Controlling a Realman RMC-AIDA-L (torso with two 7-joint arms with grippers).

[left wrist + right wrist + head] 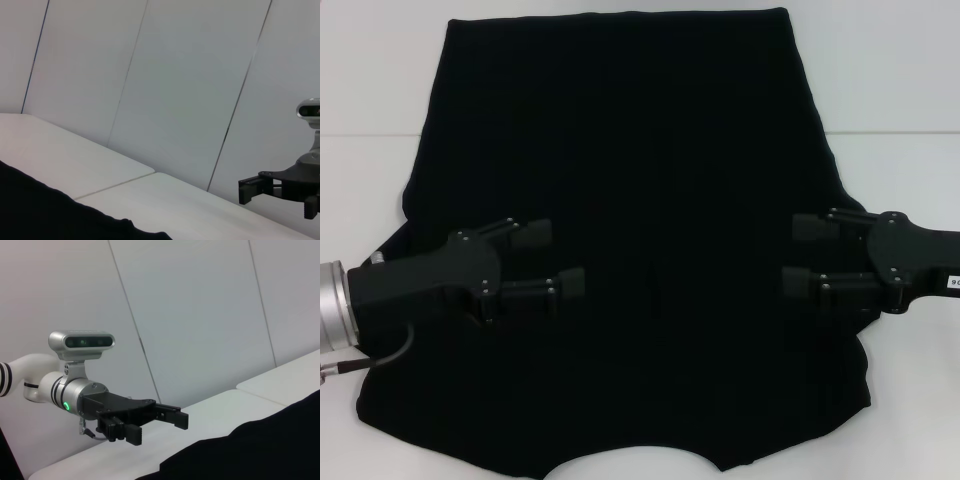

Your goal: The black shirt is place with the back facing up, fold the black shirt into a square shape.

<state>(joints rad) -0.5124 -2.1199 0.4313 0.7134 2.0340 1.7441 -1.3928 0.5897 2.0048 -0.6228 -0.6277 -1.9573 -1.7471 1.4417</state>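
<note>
Mostly filling the head view, the black shirt (pixel 650 150) lies spread flat on the white worktop (pixel 370 90), its curved neckline at the bottom edge of the frame. No fold shows yet, so the whole folding job appears to remain. At left centre, the left gripper (pixel 552 258) hovers over the fabric with fingers spread, holding nothing. At right centre, the right gripper (pixel 802 253) mirrors it, also spread and empty.
</note>
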